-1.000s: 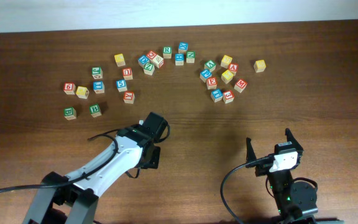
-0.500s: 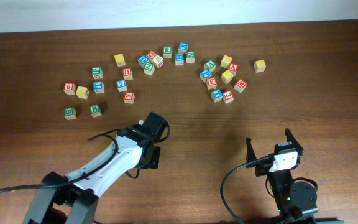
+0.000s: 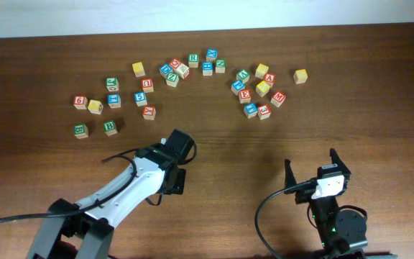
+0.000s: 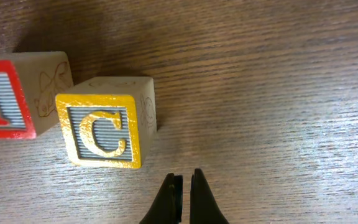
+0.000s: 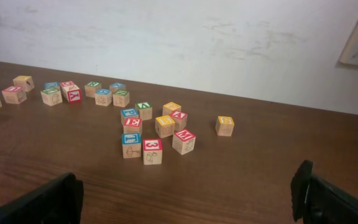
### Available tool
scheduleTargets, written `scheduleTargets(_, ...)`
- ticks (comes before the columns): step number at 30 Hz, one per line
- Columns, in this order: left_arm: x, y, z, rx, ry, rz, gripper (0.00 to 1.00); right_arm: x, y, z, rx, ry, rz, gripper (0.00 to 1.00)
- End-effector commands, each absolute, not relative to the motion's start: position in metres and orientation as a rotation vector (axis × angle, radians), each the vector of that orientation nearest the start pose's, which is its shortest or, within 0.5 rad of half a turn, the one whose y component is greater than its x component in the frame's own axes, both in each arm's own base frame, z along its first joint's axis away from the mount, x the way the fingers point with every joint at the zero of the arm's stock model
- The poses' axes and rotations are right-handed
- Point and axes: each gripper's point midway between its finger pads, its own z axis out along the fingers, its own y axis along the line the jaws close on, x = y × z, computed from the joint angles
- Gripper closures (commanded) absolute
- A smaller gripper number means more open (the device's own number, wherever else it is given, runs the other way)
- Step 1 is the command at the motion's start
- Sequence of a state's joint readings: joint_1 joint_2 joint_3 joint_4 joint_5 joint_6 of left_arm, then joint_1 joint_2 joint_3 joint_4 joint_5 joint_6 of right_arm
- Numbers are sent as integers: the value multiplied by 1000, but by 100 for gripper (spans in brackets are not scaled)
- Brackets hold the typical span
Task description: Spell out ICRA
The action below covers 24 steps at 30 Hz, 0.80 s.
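Note:
In the left wrist view a yellow-framed C block (image 4: 104, 130) stands on the table with a red-framed I block (image 4: 11, 102) touching its left side. My left gripper (image 4: 183, 180) is shut and empty, its tips just in front of the C block's right corner. In the overhead view the left arm's head (image 3: 178, 147) covers both blocks. A green R block (image 3: 193, 60) lies in the far middle cluster and a red A block (image 3: 269, 78) in the far right cluster. My right gripper (image 3: 311, 167) is open and empty near the front edge (image 5: 185, 199).
Several loose letter blocks lie in clusters at the far left (image 3: 95, 106), far middle (image 3: 175, 70) and far right (image 3: 254, 92); a yellow block (image 3: 300, 75) sits alone at the right. The right wrist view shows the right cluster (image 5: 154, 134) ahead and a white wall behind.

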State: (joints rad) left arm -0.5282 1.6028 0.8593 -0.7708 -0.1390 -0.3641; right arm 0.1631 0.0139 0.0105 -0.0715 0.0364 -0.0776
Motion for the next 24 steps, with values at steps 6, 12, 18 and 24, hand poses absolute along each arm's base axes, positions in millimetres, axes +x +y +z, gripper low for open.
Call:
scheduleTargets(6, 227, -100, 9, 133, 3063, 238, 100, 244, 32, 155, -154, 1644, 38, 2)
scheduleTargets(12, 237, -84, 13, -6, 2987, 369, 100, 244, 32, 155, -154, 1644, 38, 2)
scheduleTargets(18, 243, -82, 14, -9, 2957, 385, 100, 244, 32, 155, -154, 1644, 38, 2)
scheduleTargets(24, 246, -81, 15, -11, 2940, 397, 100, 244, 32, 155, -154, 1644, 38, 2)
